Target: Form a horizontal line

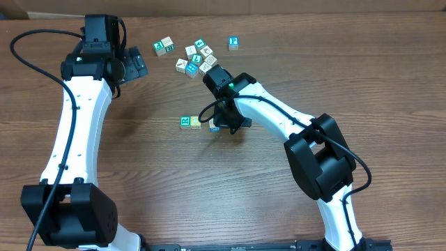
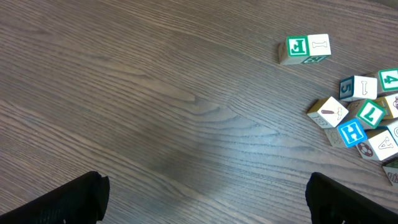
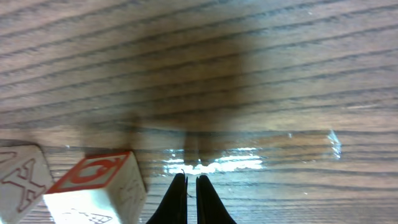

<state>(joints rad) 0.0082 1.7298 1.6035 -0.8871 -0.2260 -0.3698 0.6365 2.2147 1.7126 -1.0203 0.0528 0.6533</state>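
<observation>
A short row of letter blocks [image 1: 189,122] lies at the table's middle, with a blue-sided block [image 1: 213,127] just to its right. My right gripper [image 1: 223,127] sits low beside that end of the row. In the right wrist view its fingers [image 3: 191,182] are shut with nothing between them, just right of a red-lettered block [image 3: 93,183] and an X block [image 3: 18,177]. A loose cluster of blocks [image 1: 198,59] lies at the back. My left gripper [image 1: 136,66] is open and empty, left of the cluster; its fingers [image 2: 208,199] are spread wide over bare wood.
A pair of blocks [image 1: 164,47] lies left of the cluster, and it shows in the left wrist view [image 2: 305,48] with the cluster [image 2: 364,118]. A single blue block [image 1: 233,43] lies at the back right. The right arm's cable loops above the row.
</observation>
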